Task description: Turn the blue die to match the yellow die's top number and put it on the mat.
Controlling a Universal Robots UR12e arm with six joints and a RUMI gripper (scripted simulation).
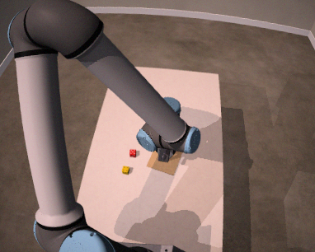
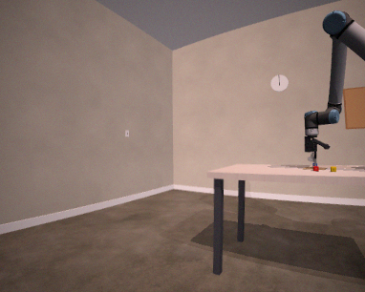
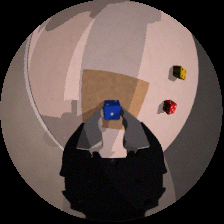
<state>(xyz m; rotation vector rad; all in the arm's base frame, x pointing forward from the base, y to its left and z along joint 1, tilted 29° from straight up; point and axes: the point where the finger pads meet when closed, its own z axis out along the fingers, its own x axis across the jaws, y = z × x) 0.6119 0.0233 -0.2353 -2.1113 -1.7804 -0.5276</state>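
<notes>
My gripper (image 3: 111, 107) is shut on the blue die (image 3: 112, 110) and holds it just above the tan mat (image 3: 114, 95). In the top view the gripper (image 1: 164, 156) hangs over the mat (image 1: 166, 163) and the arm hides the blue die. The yellow die (image 1: 125, 170) lies on the table left of the mat, with the red die (image 1: 133, 152) a little behind it. Both also show in the wrist view, the yellow die (image 3: 180, 72) and the red die (image 3: 170, 106) to the right of the mat. Their top numbers are too small to read.
The pale table top carries the mat near its middle. In the exterior view the gripper (image 2: 314, 155) stands low over the table, close above the red die (image 2: 315, 168) and near the yellow die (image 2: 332, 168). The table's left edge is a short way off.
</notes>
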